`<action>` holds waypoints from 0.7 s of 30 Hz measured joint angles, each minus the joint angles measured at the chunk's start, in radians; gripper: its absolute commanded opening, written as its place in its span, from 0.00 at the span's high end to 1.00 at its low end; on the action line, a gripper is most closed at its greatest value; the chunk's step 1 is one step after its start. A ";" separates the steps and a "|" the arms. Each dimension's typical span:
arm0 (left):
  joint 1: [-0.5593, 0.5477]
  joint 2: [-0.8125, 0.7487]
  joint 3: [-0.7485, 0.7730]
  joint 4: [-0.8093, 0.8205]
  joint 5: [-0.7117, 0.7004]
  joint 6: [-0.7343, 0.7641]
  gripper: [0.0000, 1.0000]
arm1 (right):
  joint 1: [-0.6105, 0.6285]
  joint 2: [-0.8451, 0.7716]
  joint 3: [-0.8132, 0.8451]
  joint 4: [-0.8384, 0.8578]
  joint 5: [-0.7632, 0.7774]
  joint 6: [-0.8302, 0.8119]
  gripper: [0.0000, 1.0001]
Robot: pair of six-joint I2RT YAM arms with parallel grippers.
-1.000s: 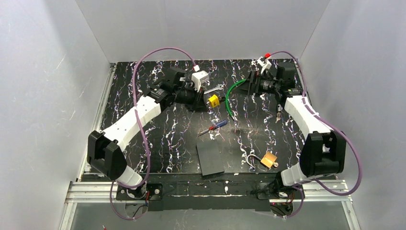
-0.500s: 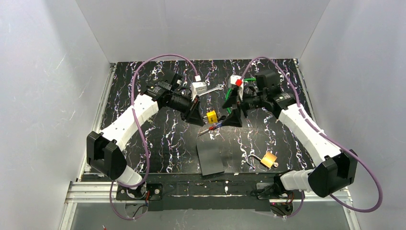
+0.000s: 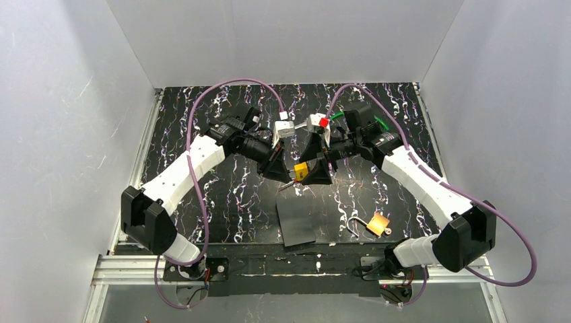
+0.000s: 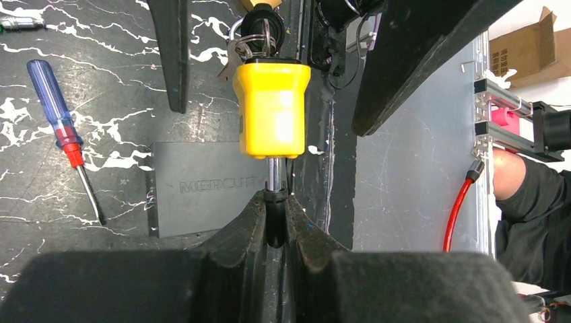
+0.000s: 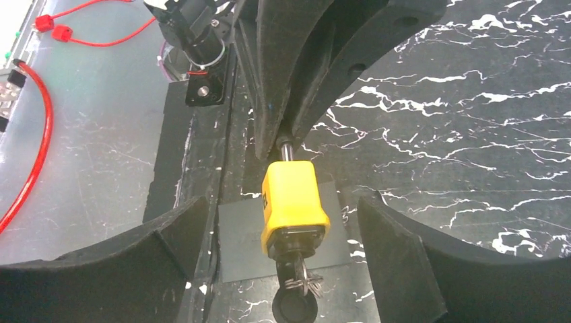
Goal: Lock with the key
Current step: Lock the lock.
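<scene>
A small yellow padlock [image 3: 301, 168] hangs in the air between both grippers above the table's middle. My left gripper [image 4: 275, 202] is shut on the black-capped end of its metal shackle, and the yellow body [image 4: 271, 108] points away from it. A key with a round black head [image 5: 296, 306] sits in the lock's far end, with a ring of spare keys [image 4: 236, 54] on it. My right gripper [image 5: 283, 222] is open, its fingers [image 5: 397, 256] on either side of the lock [image 5: 293, 202] without touching it. A square brass padlock [image 3: 379, 224] lies at the front right.
A red-and-blue screwdriver [image 4: 64, 131] lies on the black marbled table, behind a grey card [image 4: 195, 195] marked MERCURY. The card also shows in the top view [image 3: 296, 221]. A green cable [image 3: 378, 122] lies at the back right. White walls enclose the table.
My left gripper carried the yellow padlock forward toward the middle. My right arm swung left from the back right and now straddles the lock's key end with open fingers.
</scene>
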State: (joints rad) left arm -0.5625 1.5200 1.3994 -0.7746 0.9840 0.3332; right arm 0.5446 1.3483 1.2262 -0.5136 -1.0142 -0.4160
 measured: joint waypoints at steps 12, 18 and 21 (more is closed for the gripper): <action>0.000 -0.030 0.000 0.000 0.015 0.010 1.00 | 0.008 0.003 -0.065 0.046 -0.046 0.052 0.29; 0.000 -0.030 0.000 0.006 0.021 0.007 1.00 | 0.019 0.003 -0.073 0.075 -0.069 0.077 0.33; 0.000 -0.030 0.000 0.011 0.022 0.006 1.00 | 0.023 0.005 -0.095 0.103 -0.079 0.103 0.37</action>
State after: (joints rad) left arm -0.5621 1.4902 1.3991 -0.7631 1.0061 0.3389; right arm 0.5675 1.3529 1.1311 -0.4105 -1.0936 -0.3131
